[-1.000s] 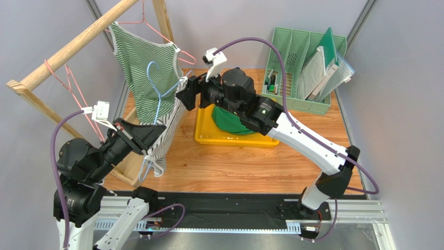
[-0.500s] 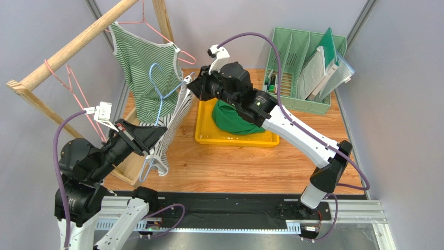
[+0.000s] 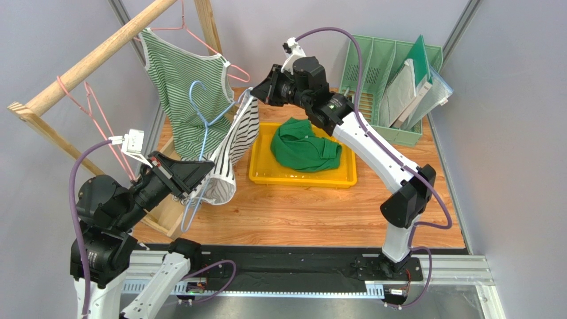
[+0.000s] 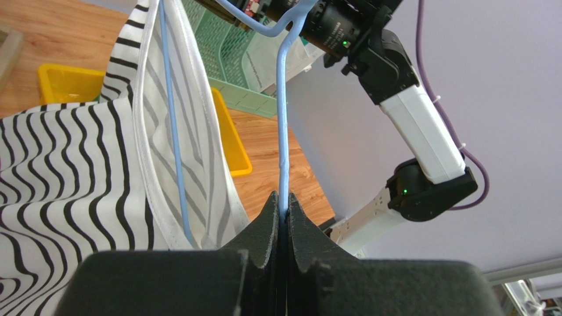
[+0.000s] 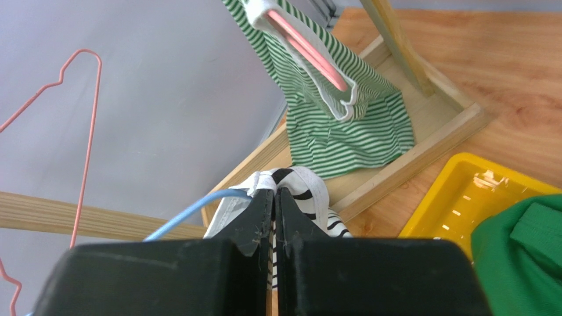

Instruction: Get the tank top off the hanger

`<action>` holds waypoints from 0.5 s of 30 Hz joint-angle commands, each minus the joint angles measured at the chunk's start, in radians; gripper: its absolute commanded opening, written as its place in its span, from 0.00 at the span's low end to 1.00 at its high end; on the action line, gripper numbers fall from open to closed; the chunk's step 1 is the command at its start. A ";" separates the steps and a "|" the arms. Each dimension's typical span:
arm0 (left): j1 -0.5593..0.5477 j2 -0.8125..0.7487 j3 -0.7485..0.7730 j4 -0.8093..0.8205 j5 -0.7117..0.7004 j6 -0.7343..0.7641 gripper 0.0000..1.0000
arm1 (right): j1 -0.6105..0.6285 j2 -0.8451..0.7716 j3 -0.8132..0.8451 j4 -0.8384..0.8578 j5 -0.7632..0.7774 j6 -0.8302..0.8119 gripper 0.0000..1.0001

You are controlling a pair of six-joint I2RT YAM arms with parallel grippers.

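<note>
My left tool (image 4: pixel 283 203) is pressed together on the blue wire of the hanger (image 4: pixel 283 131), on the left above the bench (image 3: pixel 319 212). My right tool (image 5: pixel 276 195) is clamped on a white-edged strap of the tank top (image 3: pixel 231 151), a little lower and farther back. The top, striped black and white, hangs in the air between the two tools with the hanger's wire against it. Its long axis slants, strap end back and right at my right tool, hem front and left by my left tool. Just right of it lies a yellow tray (image 3: pixel 263 174) holding a green cloth (image 3: pixel 306 147)
</note>
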 commanded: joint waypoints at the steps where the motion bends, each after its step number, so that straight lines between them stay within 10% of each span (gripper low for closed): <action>1: 0.004 0.005 0.043 0.037 0.032 0.002 0.00 | -0.060 0.066 0.045 -0.029 -0.067 0.087 0.00; 15: 0.004 0.075 -0.038 0.287 -0.181 0.154 0.00 | 0.000 -0.102 -0.318 0.121 -0.340 0.076 0.00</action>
